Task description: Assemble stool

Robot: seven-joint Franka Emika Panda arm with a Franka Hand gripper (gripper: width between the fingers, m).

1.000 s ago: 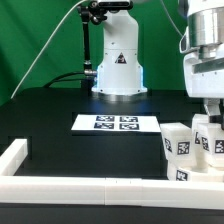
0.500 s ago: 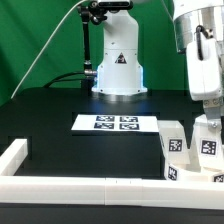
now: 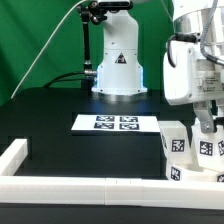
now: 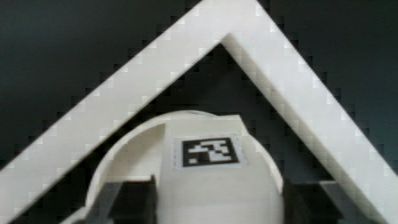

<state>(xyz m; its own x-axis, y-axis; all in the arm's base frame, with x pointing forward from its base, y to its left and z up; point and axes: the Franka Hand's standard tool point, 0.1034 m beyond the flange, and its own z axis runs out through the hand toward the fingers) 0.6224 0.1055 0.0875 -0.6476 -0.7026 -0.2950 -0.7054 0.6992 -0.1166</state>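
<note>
Several white stool parts with black-and-white tags stand bunched at the exterior view's right front corner: one leg (image 3: 177, 143), a tagged part (image 3: 183, 172) below it, and another leg (image 3: 209, 147). My gripper (image 3: 206, 122) comes down from above onto that last leg. In the wrist view the leg (image 4: 206, 150) fills the gap of my gripper (image 4: 224, 192), with a dark finger (image 4: 139, 198) pressed on each side. The round seat can be made out among the parts.
The long white border rail (image 3: 70, 186) runs along the front with a short arm (image 3: 14, 153) at the left; its corner shows in the wrist view (image 4: 267, 55). The marker board (image 3: 117, 123) lies mid-table. The robot base (image 3: 118, 65) stands behind it.
The arm has turned and shifted towards the exterior view's left over the parts at the right. The gripped leg has moved slightly with it.
</note>
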